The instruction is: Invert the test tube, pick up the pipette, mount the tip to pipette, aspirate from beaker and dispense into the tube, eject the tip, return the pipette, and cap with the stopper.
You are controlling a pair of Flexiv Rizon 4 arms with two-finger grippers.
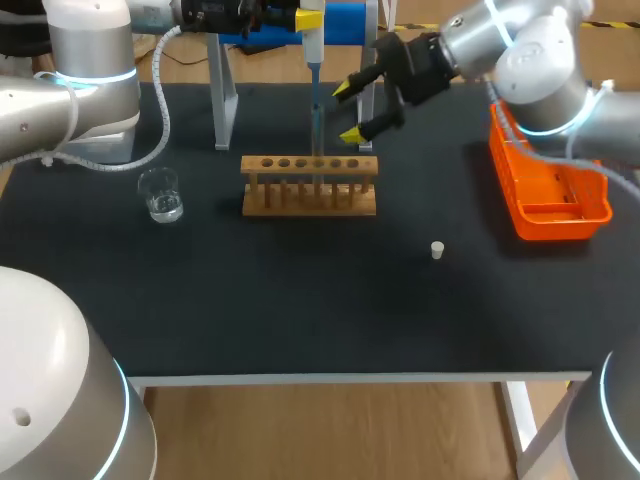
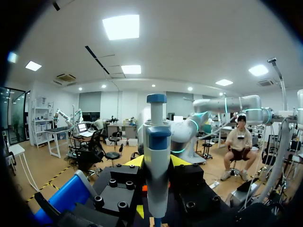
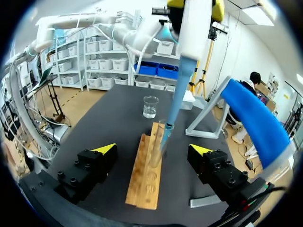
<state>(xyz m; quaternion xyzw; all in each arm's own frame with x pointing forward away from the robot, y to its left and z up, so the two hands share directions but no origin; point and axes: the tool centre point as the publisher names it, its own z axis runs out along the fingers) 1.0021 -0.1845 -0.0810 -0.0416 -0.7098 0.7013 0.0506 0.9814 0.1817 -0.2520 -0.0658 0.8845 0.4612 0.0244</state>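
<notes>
My left gripper [image 2: 157, 163] is shut on the white-and-blue pipette [image 2: 157, 175], held upright above the wooden rack [image 1: 310, 187]. The pipette's [image 1: 312, 40] blue tip [image 3: 170, 111] points down into the mouth of a clear test tube [image 3: 158, 147] standing in the rack [image 3: 144, 177]. My right gripper [image 1: 349, 112] hangs open just right of the tube, near the rack's right end, holding nothing; in its own view the right gripper [image 3: 153, 149] has tube and rack between its spread fingers without touching. A glass beaker [image 1: 160, 195] with some clear liquid stands left of the rack. A small white stopper [image 1: 437, 250] lies front right.
An orange bin [image 1: 548, 190] sits at the table's right edge. The blue-topped pipette stand [image 1: 345, 18] with metal legs [image 1: 225, 100] stands behind the rack. The black mat [image 1: 300, 300] covers the table up to its front edge.
</notes>
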